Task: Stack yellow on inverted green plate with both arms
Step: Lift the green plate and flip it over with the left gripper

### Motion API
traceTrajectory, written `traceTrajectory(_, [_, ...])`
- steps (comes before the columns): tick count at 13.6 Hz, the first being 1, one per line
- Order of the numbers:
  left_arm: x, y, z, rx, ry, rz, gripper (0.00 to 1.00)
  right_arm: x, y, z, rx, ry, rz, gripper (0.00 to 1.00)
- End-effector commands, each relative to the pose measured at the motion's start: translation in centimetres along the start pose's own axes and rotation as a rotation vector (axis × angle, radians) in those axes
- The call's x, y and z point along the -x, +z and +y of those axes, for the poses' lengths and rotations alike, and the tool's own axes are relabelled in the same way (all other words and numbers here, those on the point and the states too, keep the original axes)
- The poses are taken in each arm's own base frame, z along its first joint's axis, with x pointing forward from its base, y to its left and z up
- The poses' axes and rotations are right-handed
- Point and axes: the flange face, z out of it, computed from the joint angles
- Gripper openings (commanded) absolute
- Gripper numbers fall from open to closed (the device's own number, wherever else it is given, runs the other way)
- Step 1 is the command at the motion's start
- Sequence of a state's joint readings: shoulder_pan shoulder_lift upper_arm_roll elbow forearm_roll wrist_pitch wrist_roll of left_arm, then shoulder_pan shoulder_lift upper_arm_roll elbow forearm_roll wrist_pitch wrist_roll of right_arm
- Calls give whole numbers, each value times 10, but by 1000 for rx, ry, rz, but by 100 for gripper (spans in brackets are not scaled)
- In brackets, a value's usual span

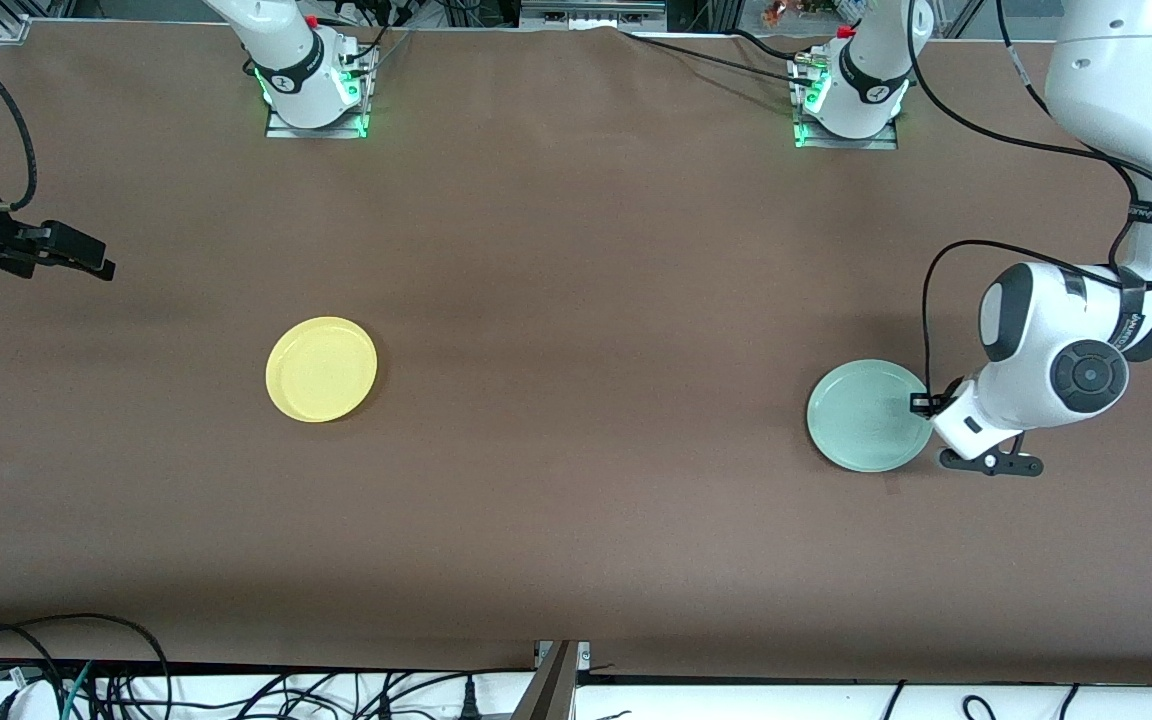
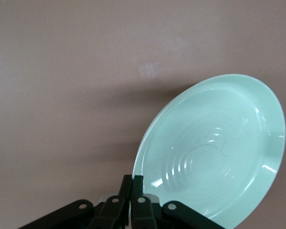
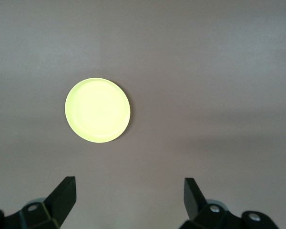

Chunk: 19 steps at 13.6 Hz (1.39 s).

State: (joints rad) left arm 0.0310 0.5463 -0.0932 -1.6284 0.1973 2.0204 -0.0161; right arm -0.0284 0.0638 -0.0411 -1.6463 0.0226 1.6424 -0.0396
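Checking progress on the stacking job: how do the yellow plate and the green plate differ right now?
The yellow plate lies flat and untouched toward the right arm's end of the table; the green plate sits toward the left arm's end, tilted, one edge raised.
The left claw is shut on the green plate's rim; the right claw hangs open, apart from the yellow plate.
Both are round, alike in size, hollow side up.

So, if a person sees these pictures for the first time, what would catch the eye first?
Probably the yellow plate, lying alone on the brown table toward the right arm's end. Next, the green plate at the left arm's end, with the left gripper shut on its rim. The right gripper hangs open, high above the table.
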Motion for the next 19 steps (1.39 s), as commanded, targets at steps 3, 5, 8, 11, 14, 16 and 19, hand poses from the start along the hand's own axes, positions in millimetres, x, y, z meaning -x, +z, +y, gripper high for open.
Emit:
traceTrajectory(3, [-16, -83, 84, -195, 63, 36, 0, -2, -3, -1, -9, -5, 8, 100])
traceTrajectory(5, [-12, -105, 134, -300, 67, 68, 0, -2, -3, -1, -9, -5, 7, 100])
traceTrajectory(8, [0, -116, 209, -406, 79, 143, 0, -1, -4, -3, -8, -6, 10, 100])
traceTrajectory(11, [15, -117, 283, -560, 114, 263, 0, -1, -4, -4, -9, -9, 5, 100])
traceTrajectory(14, [23, -101, 331, -703, 198, 343, 0, -1, -4, -4, -8, -10, 8, 100])
traceTrajectory(16, [22, -77, 349, -781, 214, 382, 0, -1, -4, -7, -8, -14, 6, 100])
traceTrajectory(19, [27, -58, 377, -957, 262, 463, 0, 4, -4, -7, -10, -13, -9, 100])
